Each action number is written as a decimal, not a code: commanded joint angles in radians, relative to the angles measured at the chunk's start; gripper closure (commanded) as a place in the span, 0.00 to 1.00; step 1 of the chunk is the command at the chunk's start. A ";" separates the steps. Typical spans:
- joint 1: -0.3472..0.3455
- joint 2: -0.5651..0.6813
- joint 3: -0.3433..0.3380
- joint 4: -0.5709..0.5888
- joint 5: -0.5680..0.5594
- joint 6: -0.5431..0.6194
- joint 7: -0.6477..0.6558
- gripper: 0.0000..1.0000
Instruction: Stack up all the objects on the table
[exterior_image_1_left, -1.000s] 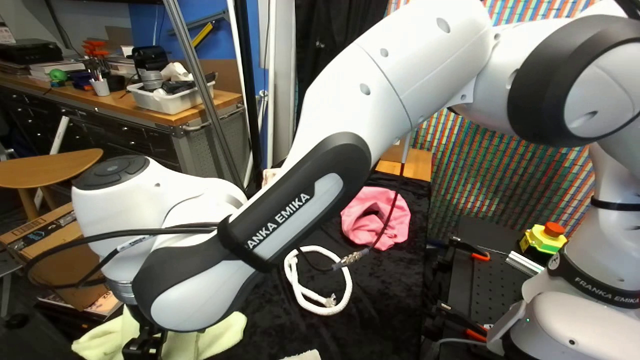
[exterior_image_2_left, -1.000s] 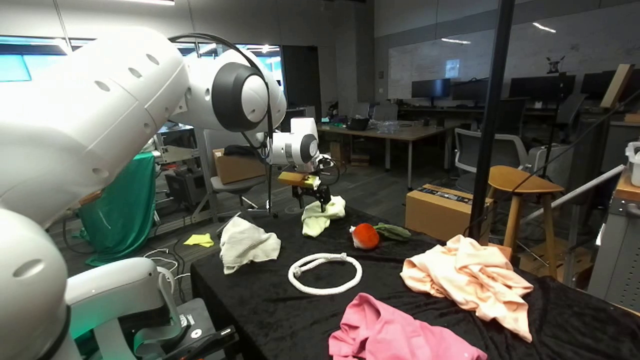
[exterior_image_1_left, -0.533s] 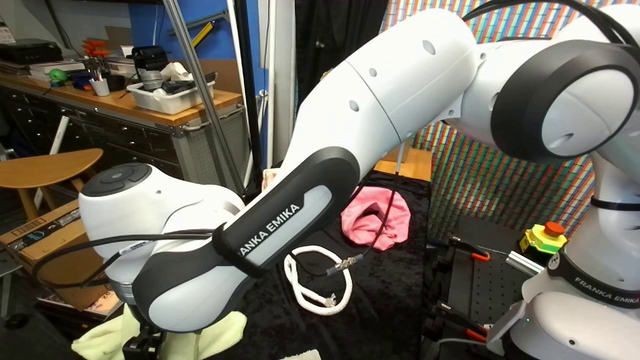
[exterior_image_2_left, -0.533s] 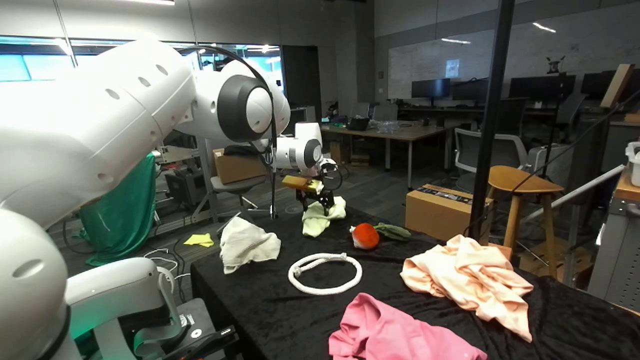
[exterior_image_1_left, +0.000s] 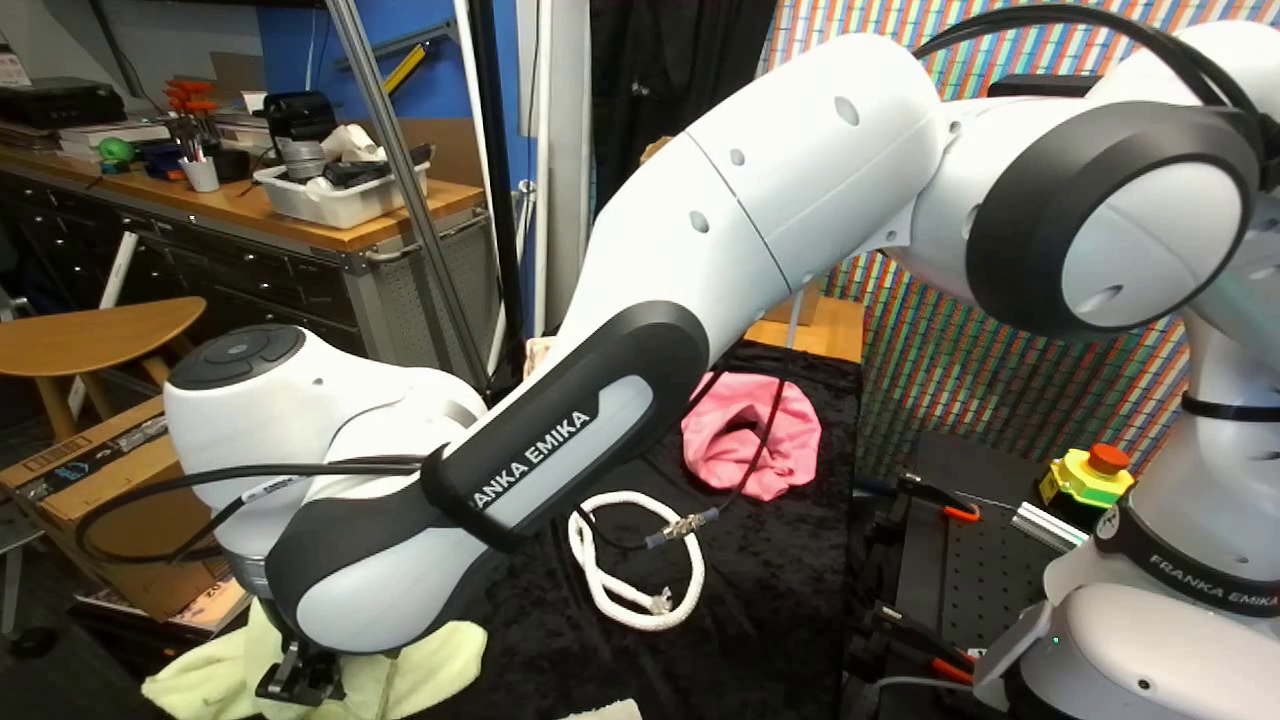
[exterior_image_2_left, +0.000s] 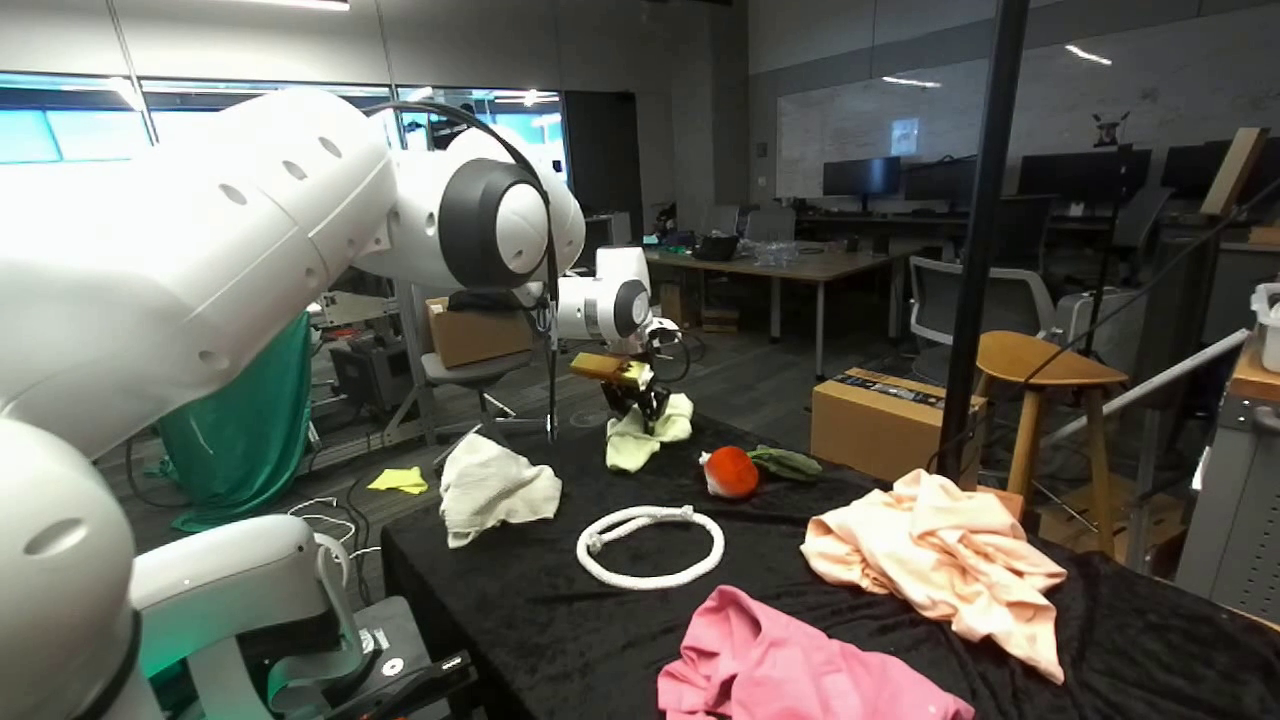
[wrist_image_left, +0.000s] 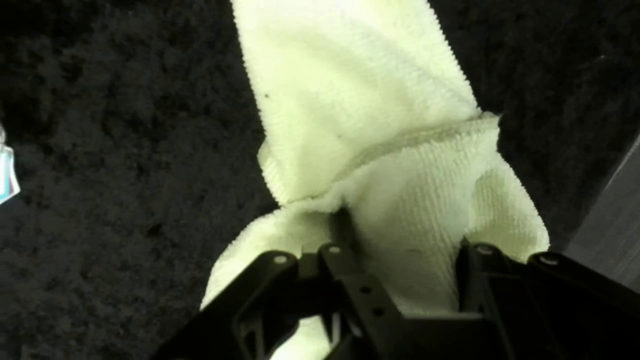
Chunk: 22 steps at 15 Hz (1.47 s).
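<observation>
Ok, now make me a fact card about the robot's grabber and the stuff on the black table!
Robot: gripper at the yellow-green cloth, jaws apart; can't tell if it's holding
Other cloths: pink cloth, peach cloth, whitish cloth
Ring: white cord ring, flat on the black table
Toy: round red toy, green leaf-shaped thing beside it
Stack: none yet; cloths lie apart

Place: robotics lab
Robot arm (exterior_image_1_left: 740, 240): both exterior views
Stop button (exterior_image_1_left: 1107, 458): lower right of frame
Tools (exterior_image_1_left: 190, 98): upper left
Monitors (exterior_image_2_left: 862, 177), whiteboard (exterior_image_2_left: 930, 120): upper right
</observation>
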<state>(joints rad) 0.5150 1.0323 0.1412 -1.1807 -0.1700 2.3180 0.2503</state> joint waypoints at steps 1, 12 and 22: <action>-0.002 -0.003 0.007 0.035 0.009 -0.033 -0.002 0.87; -0.047 -0.245 0.108 -0.100 0.028 -0.295 -0.118 0.95; -0.220 -0.671 0.129 -0.554 0.137 -0.292 -0.213 0.96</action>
<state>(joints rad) 0.3422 0.5144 0.2874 -1.5431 -0.0973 1.9738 0.0703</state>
